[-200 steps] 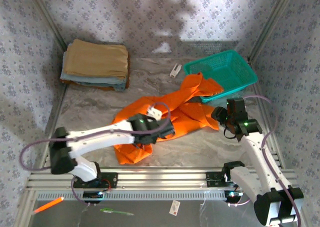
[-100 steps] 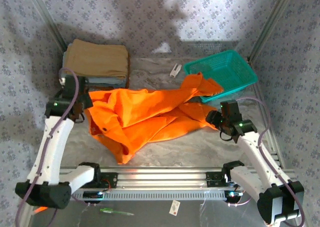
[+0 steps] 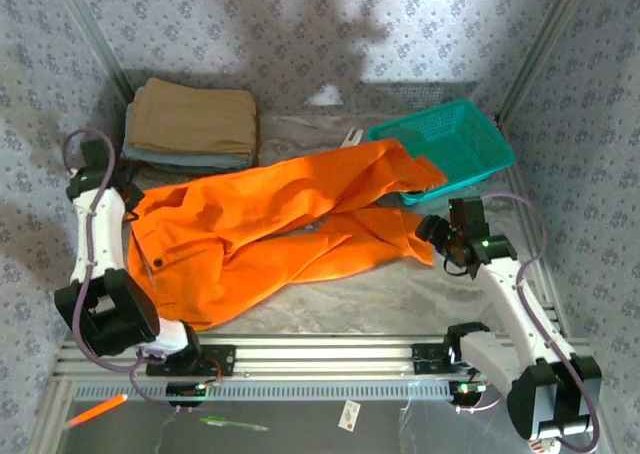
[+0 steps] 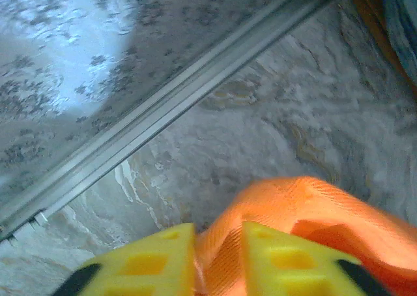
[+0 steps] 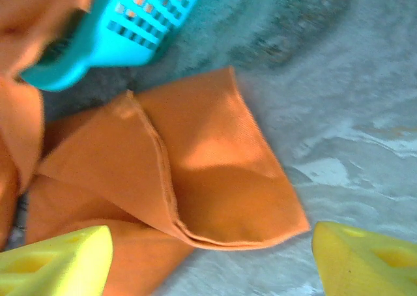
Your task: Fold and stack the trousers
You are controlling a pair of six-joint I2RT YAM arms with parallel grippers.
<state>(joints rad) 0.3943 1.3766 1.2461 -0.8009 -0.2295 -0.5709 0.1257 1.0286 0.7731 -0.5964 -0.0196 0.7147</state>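
The orange trousers (image 3: 260, 219) lie spread across the table, waist at the left and both legs running right. My left gripper (image 3: 125, 199) is at the waist's far left corner. In the left wrist view its yellow fingers (image 4: 156, 260) stand close together with a fold of the trousers (image 4: 306, 205) filling the narrow gap of the left gripper (image 4: 218, 257). My right gripper (image 3: 430, 229) hovers over the lower leg's cuff (image 5: 221, 178). In the right wrist view the right gripper (image 5: 212, 257) is open, its yellow fingertips (image 5: 58, 260) wide apart on either side of that cuff.
A teal basket (image 3: 455, 134) stands at the back right, and the upper trouser leg's end lies against its near rim. A tan cloth folded on a light blue one (image 3: 190, 124) sits at the back left. A small white object (image 3: 350, 139) lies behind the trousers. Patterned walls enclose the table.
My left arm swung from the table's middle to the far left, pulling the waist along and stretching the bunched trousers out flat. The right gripper stayed by the cuff and opened a little wider.
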